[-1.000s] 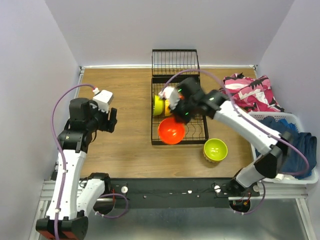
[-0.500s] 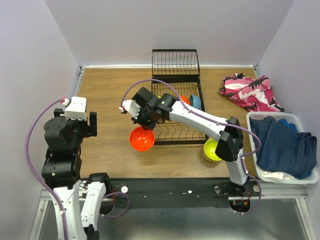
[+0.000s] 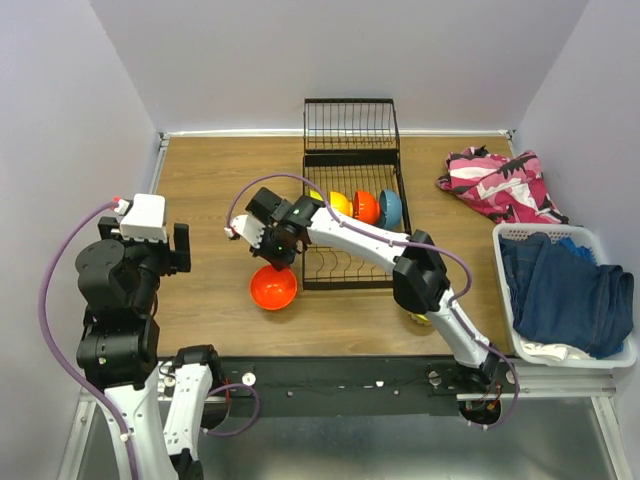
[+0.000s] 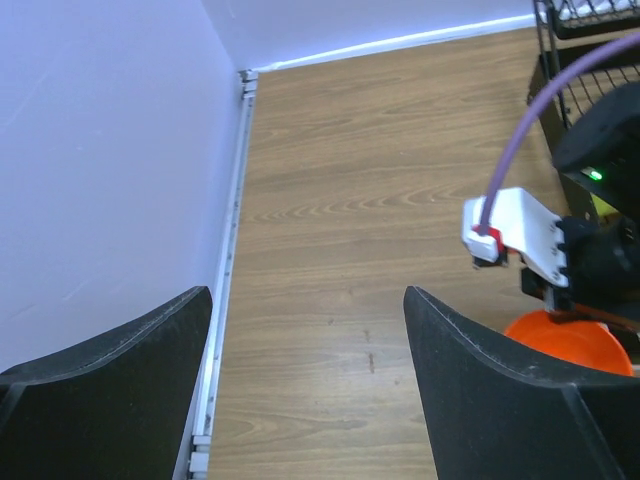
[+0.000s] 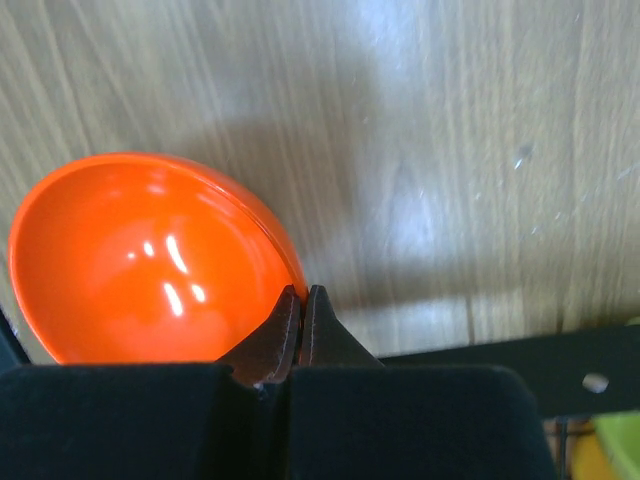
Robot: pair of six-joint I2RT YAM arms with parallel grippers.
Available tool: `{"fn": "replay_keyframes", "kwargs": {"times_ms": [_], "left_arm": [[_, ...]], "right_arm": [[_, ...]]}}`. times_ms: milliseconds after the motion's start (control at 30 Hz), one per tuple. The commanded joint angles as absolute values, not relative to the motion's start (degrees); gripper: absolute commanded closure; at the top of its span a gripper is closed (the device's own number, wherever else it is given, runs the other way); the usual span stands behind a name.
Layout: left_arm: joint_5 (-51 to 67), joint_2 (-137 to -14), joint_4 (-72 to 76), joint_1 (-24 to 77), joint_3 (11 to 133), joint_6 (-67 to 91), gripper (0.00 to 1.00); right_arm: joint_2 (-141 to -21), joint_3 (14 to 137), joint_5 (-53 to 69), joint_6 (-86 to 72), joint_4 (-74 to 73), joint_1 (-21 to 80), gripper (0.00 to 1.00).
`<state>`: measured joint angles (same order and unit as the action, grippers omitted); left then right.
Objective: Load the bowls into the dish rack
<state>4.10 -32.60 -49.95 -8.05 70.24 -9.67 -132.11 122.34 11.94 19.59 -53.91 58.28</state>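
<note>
The black wire dish rack [image 3: 350,165] stands at the table's middle back. A yellow bowl [image 3: 340,203], a red-orange bowl [image 3: 366,207] and a blue bowl [image 3: 389,208] stand on edge in its tines. My right gripper [image 3: 279,266] reaches left past the rack and is shut on the rim of another red-orange bowl [image 3: 273,289], which hangs low over the wood. In the right wrist view the pinched jaws [image 5: 302,300] hold that glossy bowl [image 5: 140,260] by its rim. A lime green bowl [image 3: 419,319] is mostly hidden under the right arm. My left gripper [image 3: 180,248] is open and empty, raised at the left [image 4: 305,400].
Pink clothing [image 3: 495,185] lies at the back right. A white laundry basket [image 3: 600,355] of blue clothes stands at the right edge. Walls close in the left, back and right sides. The right arm's wrist camera [image 4: 515,235] shows in the left wrist view.
My right arm swung left from the rack's front, carrying the red-orange bowl down beside the rack's left side. The left arm drew back and rose, its jaws opening wider.
</note>
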Motion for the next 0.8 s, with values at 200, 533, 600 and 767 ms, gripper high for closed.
{"fn": "replay_keyframes", "kwargs": {"times_ms": [200, 533, 600, 767], "left_arm": [[21.8, -29.8, -56.2, -8.5, 69.3, -15.7, 0.12], [40.2, -31.2, -65.6, -8.5, 70.5, -32.3, 0.19], [43.8, -32.5, -69.0, -8.5, 69.7, -36.5, 0.21], [50.4, -38.8, -76.9, -8.4, 66.5, -47.1, 0.28]], "right_arm": [[-135.2, 127.6, 13.5, 16.7, -54.0, 58.4, 0.50], [-110.9, 109.2, 4.5, 13.6, -52.7, 57.0, 0.35], [-103.9, 105.2, 4.0, 11.0, -52.6, 53.4, 0.35], [-94.7, 97.0, 0.6, 7.0, -51.4, 41.0, 0.35]]}}
